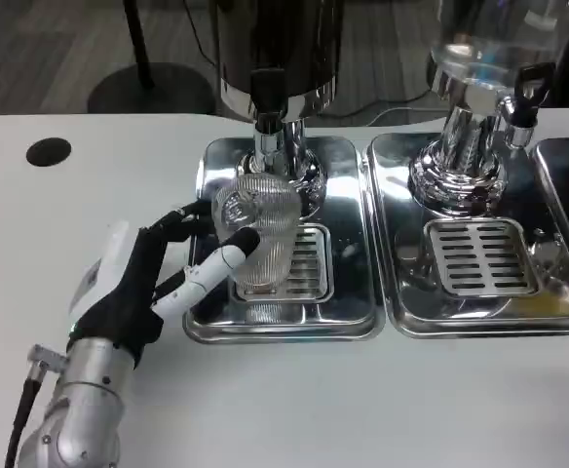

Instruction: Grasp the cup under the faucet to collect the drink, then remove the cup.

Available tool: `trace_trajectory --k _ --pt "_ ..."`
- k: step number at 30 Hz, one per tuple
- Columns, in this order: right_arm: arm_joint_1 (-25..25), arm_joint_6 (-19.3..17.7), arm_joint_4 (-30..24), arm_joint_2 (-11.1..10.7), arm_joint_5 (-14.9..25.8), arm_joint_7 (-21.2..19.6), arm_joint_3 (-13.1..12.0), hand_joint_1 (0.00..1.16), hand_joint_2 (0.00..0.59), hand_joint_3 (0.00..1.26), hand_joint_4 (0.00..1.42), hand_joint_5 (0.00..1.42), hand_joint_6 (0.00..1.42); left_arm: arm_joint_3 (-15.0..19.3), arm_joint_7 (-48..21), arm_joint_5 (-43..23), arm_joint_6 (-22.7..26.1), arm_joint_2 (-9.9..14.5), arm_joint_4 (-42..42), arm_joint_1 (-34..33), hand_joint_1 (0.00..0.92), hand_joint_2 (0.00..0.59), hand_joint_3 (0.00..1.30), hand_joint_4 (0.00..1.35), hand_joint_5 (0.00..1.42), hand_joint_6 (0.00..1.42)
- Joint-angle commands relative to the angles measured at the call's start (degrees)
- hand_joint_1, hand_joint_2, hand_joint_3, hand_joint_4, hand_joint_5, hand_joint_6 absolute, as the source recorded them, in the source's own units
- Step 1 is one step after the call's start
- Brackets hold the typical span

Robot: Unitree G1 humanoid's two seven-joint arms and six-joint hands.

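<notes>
Below the faucet (pixel 268 97), left hand (pixel 138 283) fingers (pixel 221 261) clamped round the unlabelled ribbed cup (pixel 265 229).

Bare white counter (pixel 382 400) lies open in front of the drip trays. The left tray's raised rim (pixel 284 331) borders the cup (pixel 263 234), and the faucet (pixel 268 97) hangs just above it. The left robot hand (pixel 158 273) occupies the cup's left side; its right side stands free.
</notes>
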Motion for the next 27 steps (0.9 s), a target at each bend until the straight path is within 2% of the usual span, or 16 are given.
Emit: trace_trajectory --k 1,27 --pt "0.3 -0.9 -0.9 0.3 0.6 0.2 -0.6 0.74 0.534 0.34 0.27 0.20 0.06 0.0 -0.1 -0.1 0.3 -0.5 0.4 -1.0 0.085 0.034 0.27 0.30 0.22 0.04" --pt "1.3 -2.0 -1.1 0.6 1.2 0.4 -1.4 0.74 0.534 0.34 0.28 0.20 0.06 0.1 -0.3 -0.1 0.4 -0.7 -0.6 -0.4 0.085 0.034 0.28 0.30 0.22 0.04"
